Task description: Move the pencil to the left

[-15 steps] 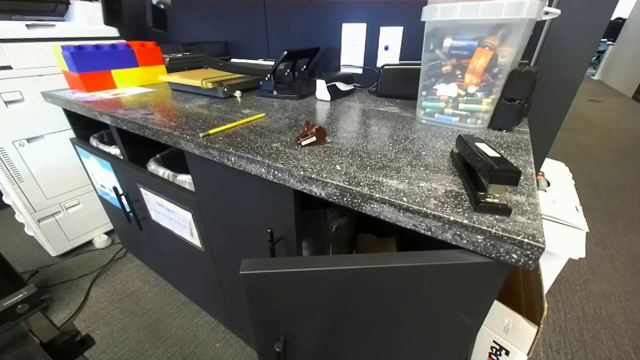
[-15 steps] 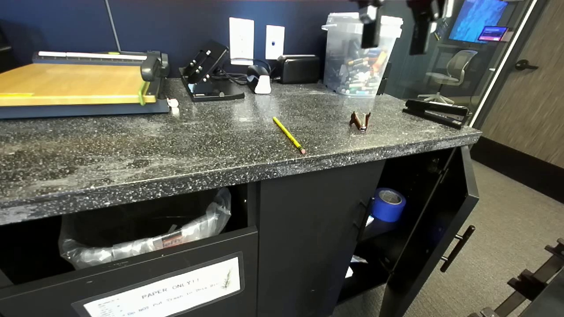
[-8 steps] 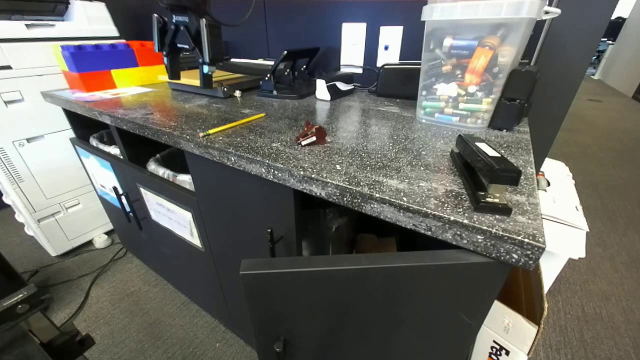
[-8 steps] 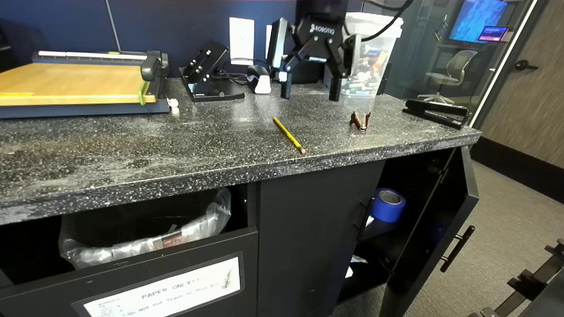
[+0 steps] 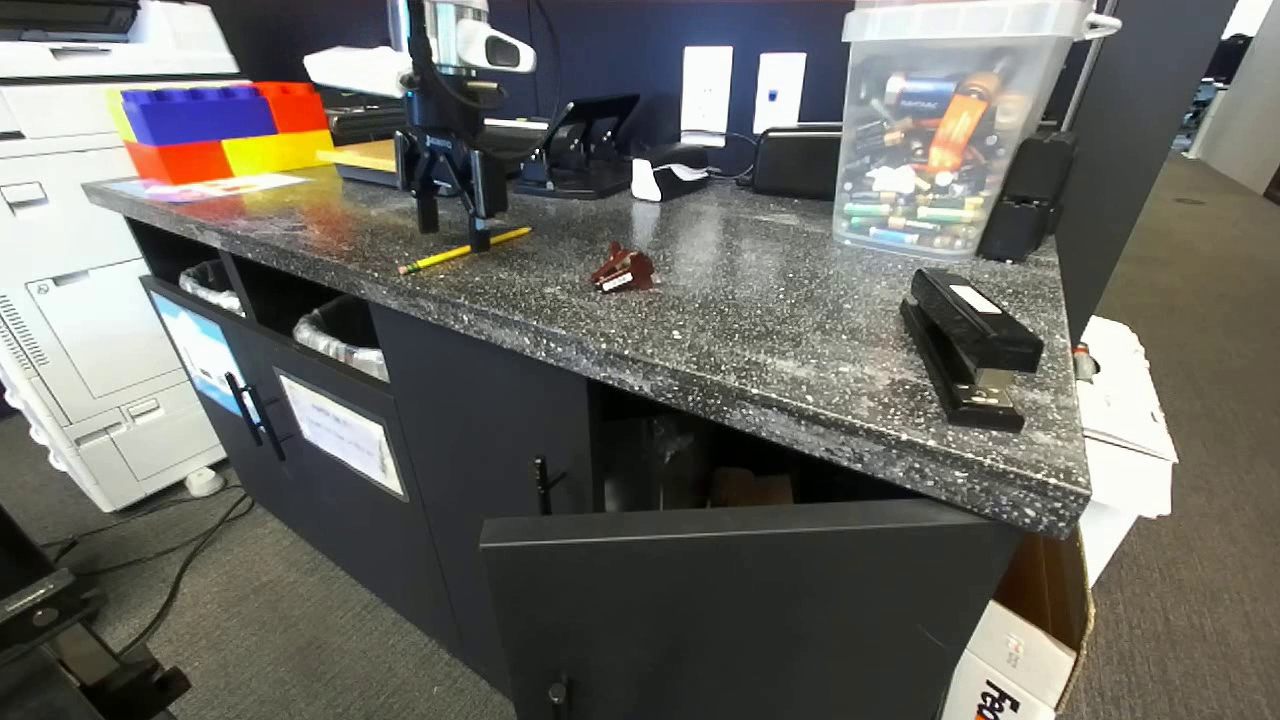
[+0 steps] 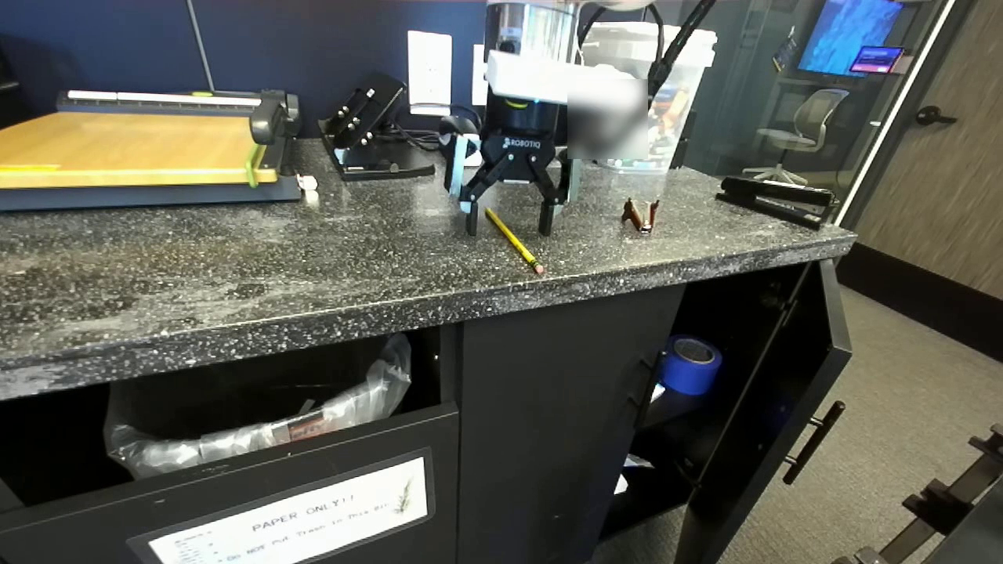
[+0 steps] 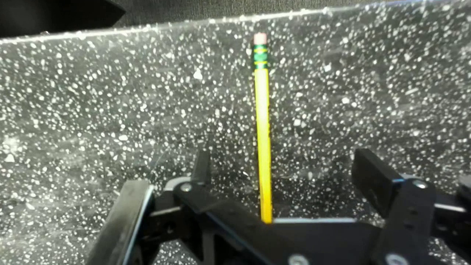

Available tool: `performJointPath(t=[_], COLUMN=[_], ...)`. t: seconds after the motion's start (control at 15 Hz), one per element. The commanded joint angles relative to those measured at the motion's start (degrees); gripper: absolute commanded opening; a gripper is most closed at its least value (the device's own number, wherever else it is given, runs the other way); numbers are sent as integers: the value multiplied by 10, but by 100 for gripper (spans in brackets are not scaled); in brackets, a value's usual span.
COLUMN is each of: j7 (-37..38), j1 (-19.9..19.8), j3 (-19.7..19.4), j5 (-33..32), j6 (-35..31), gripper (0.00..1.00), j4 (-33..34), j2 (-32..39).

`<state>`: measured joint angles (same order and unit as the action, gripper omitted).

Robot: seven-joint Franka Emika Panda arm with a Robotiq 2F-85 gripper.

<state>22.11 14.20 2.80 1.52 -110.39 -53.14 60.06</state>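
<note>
The yellow pencil lies on the dark speckled counter in both exterior views, its pink eraser end toward the counter's front edge. My gripper is lowered over the pencil's far half with its fingers spread; it also shows open in an exterior view. In the wrist view the pencil runs between the open fingers of the gripper, closer to the left one and touching neither. Its other end is hidden behind the gripper body there. I cannot tell whether the fingertips touch the counter.
A brown staple remover sits right of the pencil, and a black stapler lies farther right. A paper cutter, a hole punch and a clear battery tub stand toward the back. The counter's front edge is close.
The arm has come down from above the counter to just over the pencil, moving left in one exterior view and right in the other. The pencil has not moved. The gripper is still open but starting to close.
</note>
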Motion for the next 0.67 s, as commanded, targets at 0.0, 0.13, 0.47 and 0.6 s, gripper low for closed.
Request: performJointPath(t=[0.0,0.13,0.47,0.6], j7=[23,30,36,41], j1=[9,8,7,5], j3=[-10,-12,-20,-21], j5=[-8,-10,-7,-11], j6=[30,42,57,56], gripper=[70,54,16,2], j4=[138,173,220,222], j2=[86,105,126,128])
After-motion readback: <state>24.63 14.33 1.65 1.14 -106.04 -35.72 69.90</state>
